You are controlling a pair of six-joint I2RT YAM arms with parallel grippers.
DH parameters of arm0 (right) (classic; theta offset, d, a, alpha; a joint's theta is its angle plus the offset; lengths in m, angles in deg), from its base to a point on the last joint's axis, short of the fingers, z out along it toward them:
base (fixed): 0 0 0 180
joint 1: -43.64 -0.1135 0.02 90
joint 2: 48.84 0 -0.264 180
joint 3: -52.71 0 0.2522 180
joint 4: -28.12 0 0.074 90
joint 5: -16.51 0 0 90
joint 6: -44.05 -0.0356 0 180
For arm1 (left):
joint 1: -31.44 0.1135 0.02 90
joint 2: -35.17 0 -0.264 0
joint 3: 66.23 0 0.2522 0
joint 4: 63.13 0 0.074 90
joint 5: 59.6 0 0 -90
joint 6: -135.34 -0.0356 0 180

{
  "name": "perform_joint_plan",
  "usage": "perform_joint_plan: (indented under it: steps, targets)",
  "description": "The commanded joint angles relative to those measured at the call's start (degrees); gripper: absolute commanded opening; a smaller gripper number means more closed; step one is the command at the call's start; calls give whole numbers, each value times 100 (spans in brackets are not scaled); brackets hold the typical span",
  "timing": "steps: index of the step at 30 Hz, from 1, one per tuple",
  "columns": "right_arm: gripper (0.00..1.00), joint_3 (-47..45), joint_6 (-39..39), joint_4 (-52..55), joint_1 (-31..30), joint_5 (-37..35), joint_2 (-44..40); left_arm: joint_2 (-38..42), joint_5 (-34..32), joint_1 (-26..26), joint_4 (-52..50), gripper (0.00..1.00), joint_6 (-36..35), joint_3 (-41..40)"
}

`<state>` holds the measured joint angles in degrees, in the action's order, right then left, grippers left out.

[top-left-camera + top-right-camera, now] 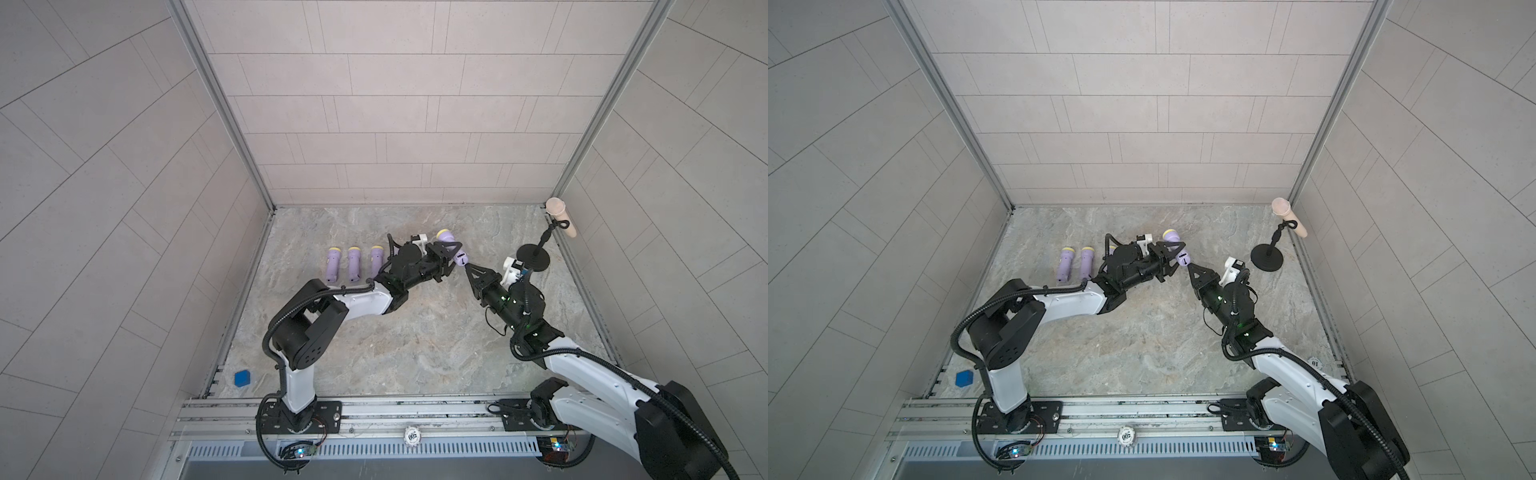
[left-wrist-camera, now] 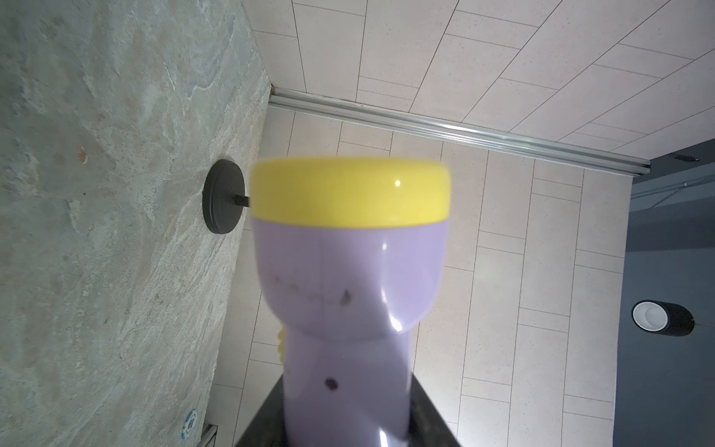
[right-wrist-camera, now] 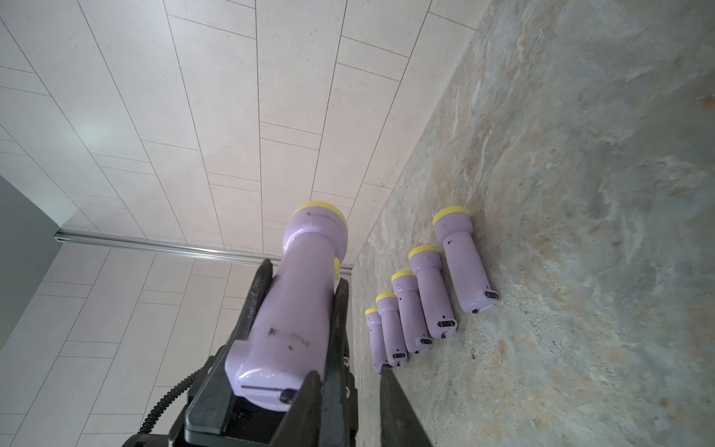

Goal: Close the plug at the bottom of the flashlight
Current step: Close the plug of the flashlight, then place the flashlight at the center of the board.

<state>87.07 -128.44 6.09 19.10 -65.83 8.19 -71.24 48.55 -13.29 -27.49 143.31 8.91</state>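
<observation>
Left gripper (image 1: pixel 445 254): clamped on the flashlight (image 1: pixel 448 238), one finger (image 3: pixel 258 298) flat on each side of the lilac barrel. Both top views agree (image 1: pixel 1170 237).

Flashlight: held clear of the table (image 1: pixel 415 332), tilted. The yellow head pokes out past the left gripper's fingers on the side away from the right gripper (image 1: pixel 468 268). The bottom end pokes out on the side facing it.

Left wrist view: the flashlight (image 2: pixel 348 271) fills the lower middle of the frame, head rim blurred. The fingers show only as dark edges beside the barrel.

Right gripper (image 3: pixel 350 373): jaws a little apart, nothing between them. One fingertip (image 3: pixel 309 383) sits at the rim of the flashlight's bottom end. The other stands off to the side, clear of the barrel. Touching or just short: cannot tell.

Plug (image 3: pixel 267 388): reads as a thin dark seam across the bottom face, with a small dark nub right by that fingertip. Fully seated or not: cannot tell.

Row (image 3: pixel 431 290): five more flashlights lying side by side on the table, beyond the left gripper on the side away from the right gripper, well apart from both. In the top views the left arm hides part of the row (image 1: pixel 354 264).

Stand (image 1: pixel 534 258): black round base on the table behind the right gripper, near its wrist, not touching
</observation>
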Motion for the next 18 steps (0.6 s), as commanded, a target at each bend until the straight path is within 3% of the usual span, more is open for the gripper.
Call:
perform_joint_plan:
  steps: [1, 6, 12, 18]
  targets:
    - [31, -8, 1, 163, 50, -81, -294, 149, 135, 30, 245, 0, 28, 128]
    - [36, 255, 388, 1056, 115, -17, -944, 216, 158, 87, 57, 0, -136, 58]
    - [50, 697, 1128, 2692, 250, -155, -1828, 326, 264, 179, -441, 0, -475, -55]
    - [79, 963, 1416, 3866, 697, -3, -2500, 571, 476, 267, -1705, 0, -1354, 42]
